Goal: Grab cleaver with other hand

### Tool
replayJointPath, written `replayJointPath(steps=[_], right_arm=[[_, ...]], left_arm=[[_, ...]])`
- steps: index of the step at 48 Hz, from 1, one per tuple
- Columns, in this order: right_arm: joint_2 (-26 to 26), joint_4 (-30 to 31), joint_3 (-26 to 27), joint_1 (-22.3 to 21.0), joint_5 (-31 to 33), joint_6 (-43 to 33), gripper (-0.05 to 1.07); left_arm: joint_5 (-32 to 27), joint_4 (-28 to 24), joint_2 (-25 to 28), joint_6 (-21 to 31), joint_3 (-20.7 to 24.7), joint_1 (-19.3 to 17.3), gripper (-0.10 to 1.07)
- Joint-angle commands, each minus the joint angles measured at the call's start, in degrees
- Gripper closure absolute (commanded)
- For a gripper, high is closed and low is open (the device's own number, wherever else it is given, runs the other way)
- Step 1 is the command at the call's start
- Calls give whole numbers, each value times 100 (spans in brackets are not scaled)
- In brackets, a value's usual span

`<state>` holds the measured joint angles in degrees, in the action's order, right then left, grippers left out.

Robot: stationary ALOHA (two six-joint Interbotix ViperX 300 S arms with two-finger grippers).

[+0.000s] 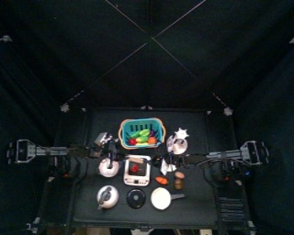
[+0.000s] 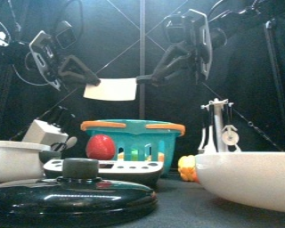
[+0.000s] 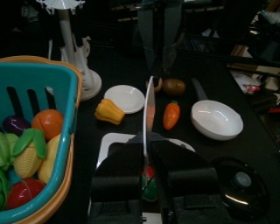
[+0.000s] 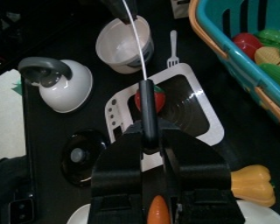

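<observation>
- Cleaver (image 2: 109,90) held in the air above the table, between the two arms, blade white, handle black.
- Left gripper (image 3: 149,144) clamped on the blade end.
- Right gripper (image 4: 146,140) at the handle; closed on it.
- Teal basket (image 3: 60,74) below, holding corn (image 3: 25,149), an orange tomato (image 3: 46,122) and other toy vegetables.
- White toy cooktop beside the basket, with a red fruit (image 4: 157,101) on it.

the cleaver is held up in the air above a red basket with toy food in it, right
Not quite: the basket is teal with an orange rim, not red. The front view shows this, with the cleaver held up in the air above it and toy food inside, including a red piece.
</observation>
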<state>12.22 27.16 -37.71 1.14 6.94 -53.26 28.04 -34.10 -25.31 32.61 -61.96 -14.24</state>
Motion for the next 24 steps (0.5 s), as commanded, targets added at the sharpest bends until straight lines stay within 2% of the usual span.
replayJointPath(steps=[1,12,24], right_arm=[[-18,-35,149,123,-18,-9,76],[-308,-158,237,501,-18,-9,78],[-606,-290,299,580,-18,-18,78]], left_arm=[[62,0,-53,-9,79,-9,54],[44,-26,18,-9,53,-9,54],[53,-185,562,-18,176,-9,54]])
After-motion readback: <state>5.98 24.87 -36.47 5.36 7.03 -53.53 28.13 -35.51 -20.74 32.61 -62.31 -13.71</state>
